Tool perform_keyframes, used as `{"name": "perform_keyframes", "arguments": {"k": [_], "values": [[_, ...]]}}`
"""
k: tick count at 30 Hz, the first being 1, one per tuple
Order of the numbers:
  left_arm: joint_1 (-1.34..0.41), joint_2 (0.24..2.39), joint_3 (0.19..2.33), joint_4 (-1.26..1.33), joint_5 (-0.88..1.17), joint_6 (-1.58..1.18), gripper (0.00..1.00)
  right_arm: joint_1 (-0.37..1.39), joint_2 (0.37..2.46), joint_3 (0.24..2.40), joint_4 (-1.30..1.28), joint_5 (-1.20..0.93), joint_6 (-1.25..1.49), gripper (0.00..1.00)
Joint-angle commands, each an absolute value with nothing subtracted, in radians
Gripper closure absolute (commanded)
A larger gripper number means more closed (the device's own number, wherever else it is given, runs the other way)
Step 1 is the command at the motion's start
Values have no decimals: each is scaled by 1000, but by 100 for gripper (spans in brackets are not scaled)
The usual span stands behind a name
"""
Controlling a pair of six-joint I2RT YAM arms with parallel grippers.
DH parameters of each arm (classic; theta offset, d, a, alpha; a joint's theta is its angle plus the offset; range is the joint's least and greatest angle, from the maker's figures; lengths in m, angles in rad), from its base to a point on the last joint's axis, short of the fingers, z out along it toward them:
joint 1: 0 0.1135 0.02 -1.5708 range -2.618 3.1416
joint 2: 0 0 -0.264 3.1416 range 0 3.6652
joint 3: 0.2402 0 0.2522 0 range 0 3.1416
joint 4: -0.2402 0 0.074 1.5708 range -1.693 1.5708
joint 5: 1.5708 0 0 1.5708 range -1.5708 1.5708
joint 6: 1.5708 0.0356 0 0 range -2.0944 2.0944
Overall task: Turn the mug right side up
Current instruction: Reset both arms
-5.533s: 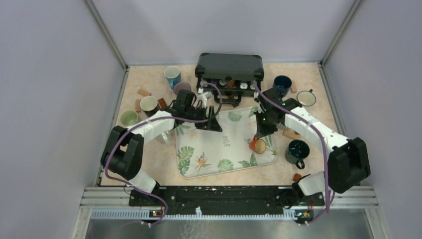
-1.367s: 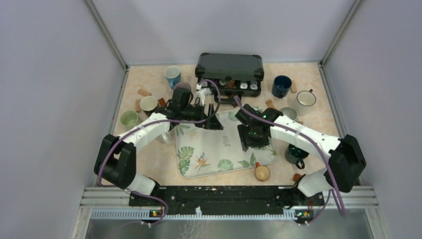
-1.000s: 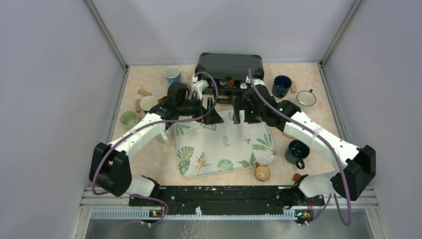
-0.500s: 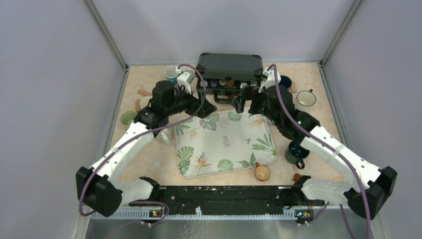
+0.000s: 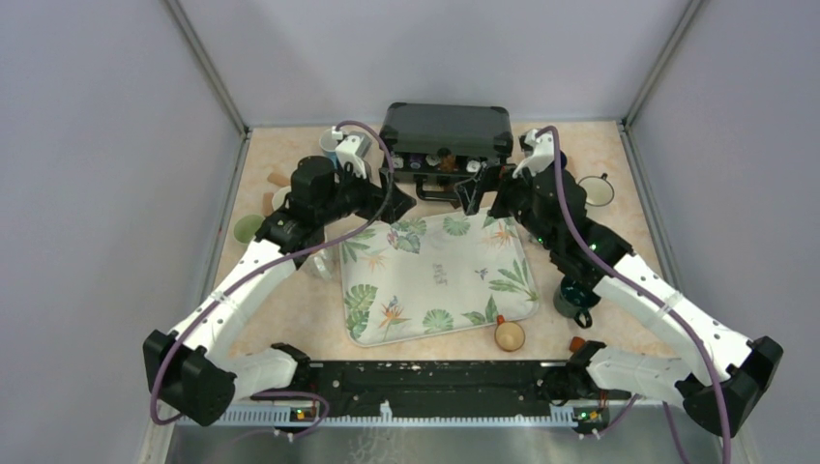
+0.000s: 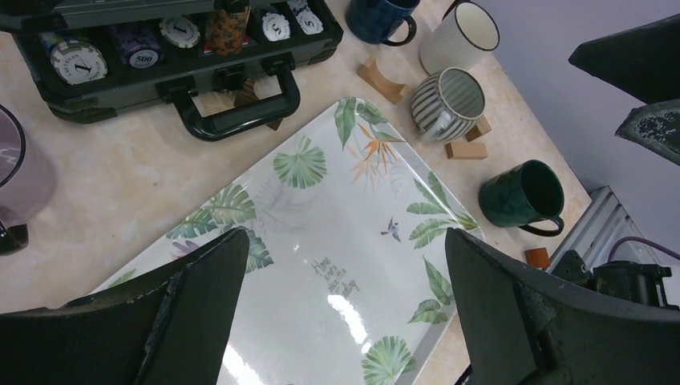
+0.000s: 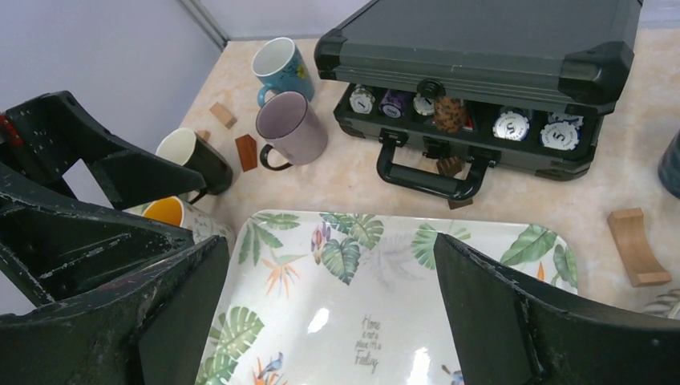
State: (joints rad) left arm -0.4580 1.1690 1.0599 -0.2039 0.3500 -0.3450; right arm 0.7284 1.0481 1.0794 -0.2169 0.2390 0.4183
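Note:
The small orange-brown mug (image 5: 510, 335) stands mouth up on the table, just off the near right corner of the leaf-print tray (image 5: 425, 295). It does not show in either wrist view. My left gripper (image 5: 403, 196) (image 6: 343, 237) hangs open high over the tray's far left part, holding nothing. Opposite it, my right gripper (image 5: 473, 193) (image 7: 329, 241) hangs open over the tray's far right part, also with nothing in it. Both are far from the mug.
An open black poker-chip case (image 5: 445, 130) lies behind the tray. Mugs ring the tray: dark green (image 5: 577, 295), white (image 5: 598, 190), striped (image 6: 449, 103), navy (image 6: 381, 16), purple (image 7: 290, 128), light blue (image 7: 277, 68), pale green (image 5: 248, 229). Small wooden blocks (image 6: 381, 79) lie scattered.
Both arms have risen and drawn back toward the case over the last second, grippers opening wide. Earlier the right gripper was at the mug on the tray; it now stands off the tray.

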Motion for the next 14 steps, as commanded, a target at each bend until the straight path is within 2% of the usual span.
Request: {"name": "perform_keyframes", "arguments": {"k": [1, 14], "values": [[-459, 1145, 1058, -159, 366, -342, 1, 726, 1012, 1069, -184, 251, 405, 1], [-460, 1146, 1042, -144, 369, -336, 1, 725, 1019, 1074, -187, 244, 400, 1]]}}
